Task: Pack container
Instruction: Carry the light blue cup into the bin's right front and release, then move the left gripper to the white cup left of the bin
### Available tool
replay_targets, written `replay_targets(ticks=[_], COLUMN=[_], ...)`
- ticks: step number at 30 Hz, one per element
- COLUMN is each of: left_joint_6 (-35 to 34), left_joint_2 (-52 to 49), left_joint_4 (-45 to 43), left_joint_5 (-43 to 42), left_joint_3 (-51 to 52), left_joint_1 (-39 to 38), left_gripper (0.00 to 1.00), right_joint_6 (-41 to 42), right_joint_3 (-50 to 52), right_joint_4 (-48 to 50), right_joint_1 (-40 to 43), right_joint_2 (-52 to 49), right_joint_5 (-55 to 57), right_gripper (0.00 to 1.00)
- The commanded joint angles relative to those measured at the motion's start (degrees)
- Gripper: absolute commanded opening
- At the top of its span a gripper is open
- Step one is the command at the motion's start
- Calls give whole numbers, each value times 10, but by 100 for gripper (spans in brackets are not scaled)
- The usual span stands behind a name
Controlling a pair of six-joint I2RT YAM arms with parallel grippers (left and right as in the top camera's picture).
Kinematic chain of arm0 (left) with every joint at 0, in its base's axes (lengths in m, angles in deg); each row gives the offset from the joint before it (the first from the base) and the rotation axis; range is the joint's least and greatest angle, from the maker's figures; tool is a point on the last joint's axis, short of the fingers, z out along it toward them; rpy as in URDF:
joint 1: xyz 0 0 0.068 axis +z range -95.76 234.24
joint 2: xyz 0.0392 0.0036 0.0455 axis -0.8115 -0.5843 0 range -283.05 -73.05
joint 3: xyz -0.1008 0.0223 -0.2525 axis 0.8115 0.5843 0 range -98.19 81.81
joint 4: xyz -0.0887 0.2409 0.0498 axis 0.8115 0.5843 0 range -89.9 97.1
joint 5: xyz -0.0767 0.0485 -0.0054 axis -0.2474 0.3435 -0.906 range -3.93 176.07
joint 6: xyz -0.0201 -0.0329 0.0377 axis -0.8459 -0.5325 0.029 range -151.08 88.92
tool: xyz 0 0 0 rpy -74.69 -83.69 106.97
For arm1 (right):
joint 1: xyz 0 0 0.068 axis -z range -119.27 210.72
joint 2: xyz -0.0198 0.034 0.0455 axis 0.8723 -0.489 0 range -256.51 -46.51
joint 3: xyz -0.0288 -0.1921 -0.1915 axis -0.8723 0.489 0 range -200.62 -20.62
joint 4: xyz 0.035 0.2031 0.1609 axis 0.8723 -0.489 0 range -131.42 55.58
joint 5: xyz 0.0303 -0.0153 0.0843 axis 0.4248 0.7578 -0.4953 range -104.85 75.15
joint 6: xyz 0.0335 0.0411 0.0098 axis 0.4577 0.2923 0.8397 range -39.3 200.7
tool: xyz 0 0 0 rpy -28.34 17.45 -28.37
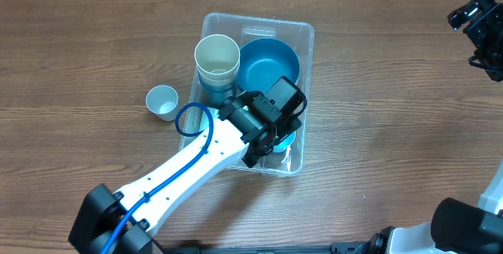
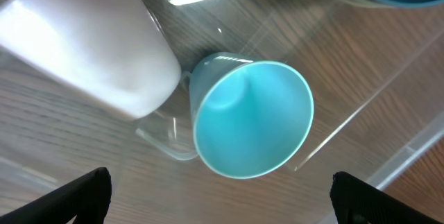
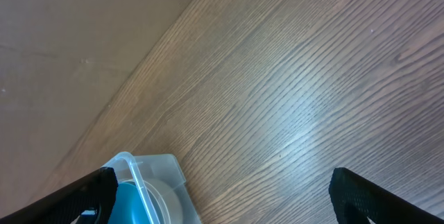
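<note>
The container [image 1: 308, 49] is set mid-table [image 1: 377, 112]. A cream cup [image 1: 217, 56], a blue bowl [image 1: 269, 64] and an upright teal cup [image 2: 251, 118] are held inside. The left gripper [image 1: 271, 138] is spread wide above the teal cup, nothing grasped. The right gripper [image 1: 478, 26], at 2 o'clock, is likewise wide and empty.

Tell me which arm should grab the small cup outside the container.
Left. Its open gripper hovers over the container, close to the small cup. The right gripper is far off at the table's opposite edge.

Robot lab bench: wood-grain table [image 1: 377, 89], plain tan backdrop [image 3: 69, 30]
</note>
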State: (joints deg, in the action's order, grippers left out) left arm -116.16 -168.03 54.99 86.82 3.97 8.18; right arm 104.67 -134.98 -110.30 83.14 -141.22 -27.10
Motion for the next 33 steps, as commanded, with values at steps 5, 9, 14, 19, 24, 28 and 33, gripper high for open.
replay_targets(ticks=[5, 9, 14, 19, 24, 28, 33], left_joint_6=[28, 29, 54, 54, 135, 246, 358], left_joint_2=[79, 134, 219, 289, 294, 258, 152], left_joint_4=[40, 89, 196, 290, 299, 243, 176], left_joint_5=[46, 90, 167, 208, 203, 129, 7], left_joint_3=[-3, -4, -24, -31, -31, -31, -30], left_joint_1=[-5, -5, -4, 44, 221, 368, 495], left_gripper=[100, 100, 100, 100, 100, 100, 100], right_joint_6=[1, 1, 1, 1, 1, 1, 1], right_joint_3=[-3, -3, -3, -3, -3, -3, -3], right_joint_4=[3, 3, 3, 3, 3, 3, 3], right_joint_1=[-1, -1, -1, -1, -1, -1, -1], right_joint_2=[4, 4, 4, 4, 4, 4, 4], right_joint_5=[-3, -3, -3, -3, -3, -3, -3], right_gripper=[100, 100, 100, 100, 100, 100, 100])
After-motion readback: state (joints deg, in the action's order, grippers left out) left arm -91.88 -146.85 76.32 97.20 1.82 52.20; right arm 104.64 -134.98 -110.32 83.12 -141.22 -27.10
